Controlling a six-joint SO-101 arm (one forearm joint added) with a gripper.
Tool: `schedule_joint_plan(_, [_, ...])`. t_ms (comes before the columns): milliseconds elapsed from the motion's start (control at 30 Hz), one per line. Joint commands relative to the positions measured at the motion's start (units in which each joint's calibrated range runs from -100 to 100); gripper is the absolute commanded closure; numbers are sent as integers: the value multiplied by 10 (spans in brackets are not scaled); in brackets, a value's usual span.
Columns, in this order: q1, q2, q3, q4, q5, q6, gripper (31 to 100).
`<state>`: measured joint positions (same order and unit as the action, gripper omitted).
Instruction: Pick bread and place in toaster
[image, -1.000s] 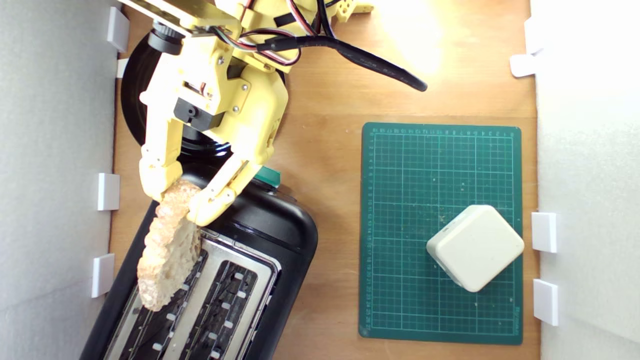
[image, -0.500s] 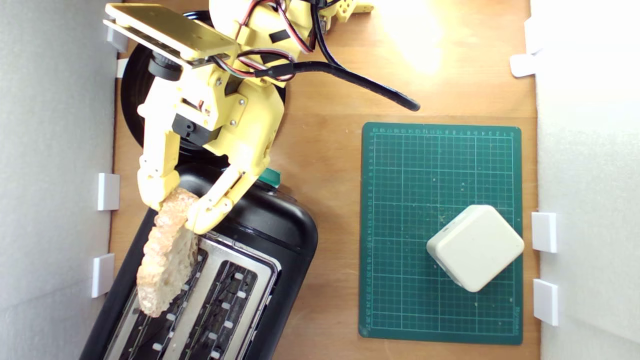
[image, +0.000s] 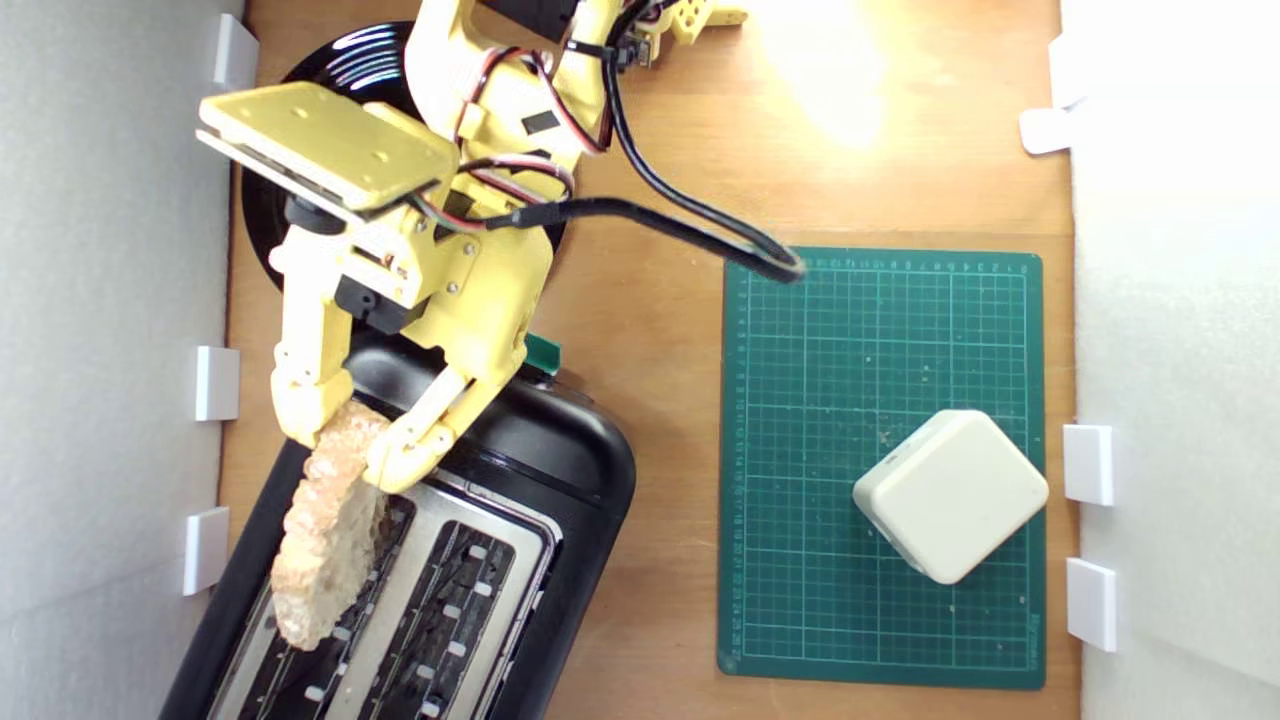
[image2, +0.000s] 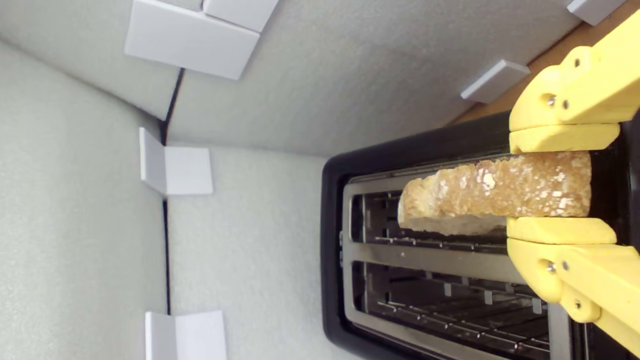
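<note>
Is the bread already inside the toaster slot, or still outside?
Still outside. The gripper holds the bread crust-up over the toaster's slot nearer the wall; how deep its lower edge reaches, I cannot tell.

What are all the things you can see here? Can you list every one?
Rough wedge-shaped bread slice: one, pale crumb with brown crust, held over the toaster slot nearer the exterior view's left.
Glossy black two-slot toaster: one, silver top plate, lower part of the exterior view's left; a green lever knob on its end.
Round black plate: one, behind the toaster, mostly hidden by the arm.
Green gridded cutting mat: one, on the exterior view's right.
Cream rounded square block: one, on the mat.
Wooden table: one, brown.
White foam walls: grey-white, both sides, with small white clips.
Yellow gripper: one, shut on the bread.
</note>
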<state>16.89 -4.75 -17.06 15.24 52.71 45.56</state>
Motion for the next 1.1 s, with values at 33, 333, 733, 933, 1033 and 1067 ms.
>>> schedule_joint_plan(33, [13, 26, -16, 0, -36, 2, 748])
schedule_joint_plan(333, [-4, 76, -14, -3, -42, 1, 743])
schedule_joint_plan(733, [-5, 79, -11, -19, -42, 5, 668])
schedule_joint_plan(933, [-5, 72, -13, -18, -42, 6, 601])
schedule_joint_plan(1033, [-5, 71, -15, -15, -42, 6, 597])
schedule_joint_plan(1067, [-5, 71, -15, -15, -42, 6, 601])
